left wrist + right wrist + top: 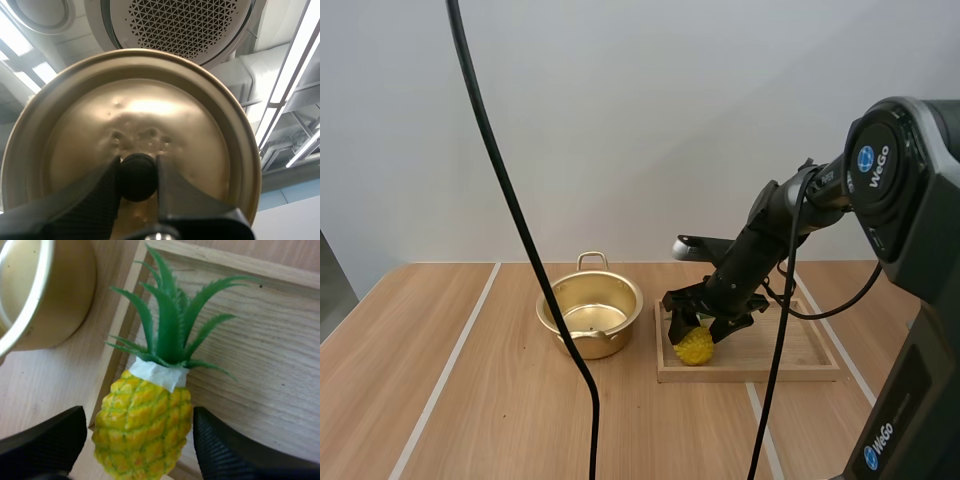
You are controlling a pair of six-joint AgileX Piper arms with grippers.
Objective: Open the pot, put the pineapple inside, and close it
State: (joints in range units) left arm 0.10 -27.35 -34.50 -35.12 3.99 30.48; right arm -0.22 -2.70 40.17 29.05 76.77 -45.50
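Right jaws stand wide open astride the pineapple point(142, 432), its long axis running straight out between them, leaves pointing away; left jaws pinch the lid's point(150, 110) knob point(137, 176).

Pineapple point(142, 432) lies in the wooden tray point(260, 340) by the rim nearest the pot point(55, 300), green leaves over the tray floor. Right gripper point(137, 415) fingers point(45, 440) spread, flanking the yellow body; contact unclear, probably not pinching. Pot sits on the table point(40, 385) beside the tray.
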